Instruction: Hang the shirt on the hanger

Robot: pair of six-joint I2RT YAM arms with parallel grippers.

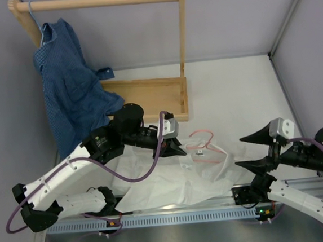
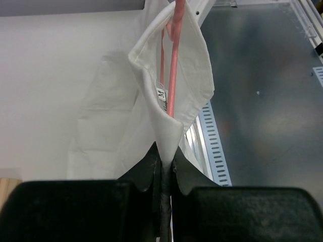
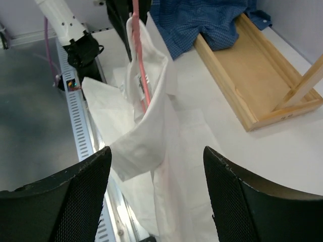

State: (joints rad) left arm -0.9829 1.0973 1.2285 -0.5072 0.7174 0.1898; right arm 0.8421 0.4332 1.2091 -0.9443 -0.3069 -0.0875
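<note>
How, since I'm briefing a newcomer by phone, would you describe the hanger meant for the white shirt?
In front of the wooden rack, a white shirt lies crumpled. The hanger is the thin pink wire running inside its collar, which the left gripper pinches. The other hanger is pale blue, up on the rack under a blue checked shirt.

My left arm [image 1: 69,166] stretches from its base at the near left toward the middle, elbow bent, forearm angled up and to the right. The left gripper [image 2: 164,161] is pinched tight, its jaws pressed together on a fold of the shirt [image 2: 194,65]. My right arm [image 1: 304,196] is folded over its base at the near right. The right gripper [image 1: 244,151] points left toward the other arm, fingers spread wide and gripping nothing.
</note>
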